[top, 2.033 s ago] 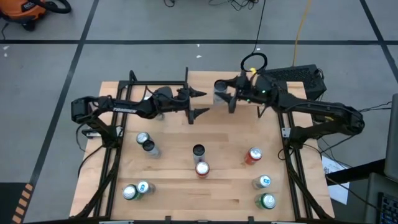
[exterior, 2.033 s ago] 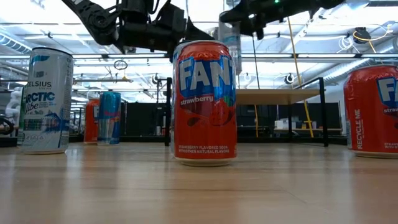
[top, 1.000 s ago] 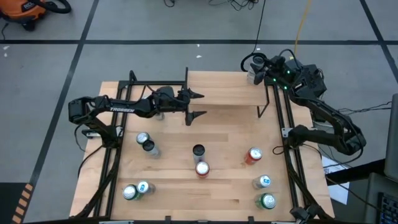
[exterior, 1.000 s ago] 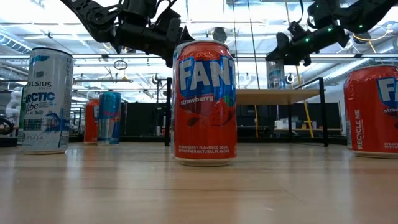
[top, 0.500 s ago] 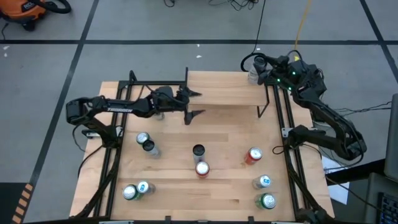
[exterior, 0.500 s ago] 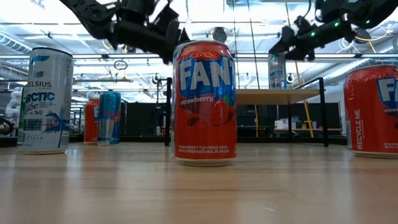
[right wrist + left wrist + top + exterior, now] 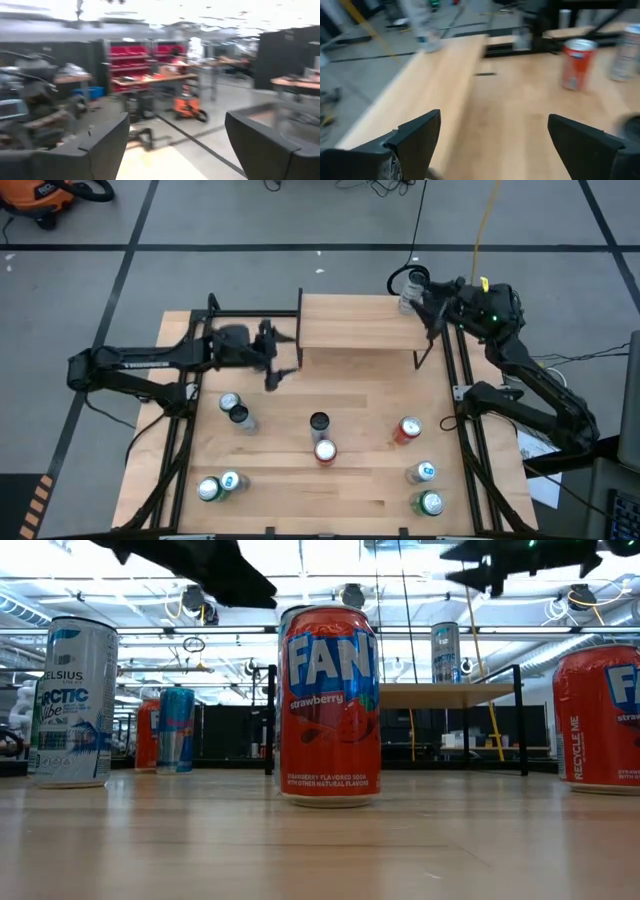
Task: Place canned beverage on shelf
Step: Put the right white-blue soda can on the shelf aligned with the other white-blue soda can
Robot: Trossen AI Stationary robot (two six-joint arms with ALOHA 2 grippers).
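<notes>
Now the canned beverage stands upright on the shelf, at its far right corner, with nothing gripping it. Just beside that corner hangs the right tool, fingers spread and clear of the can. Off the shelf's left end, the left tool hovers above the tabletop, also spread wide and holding nothing.
</notes>
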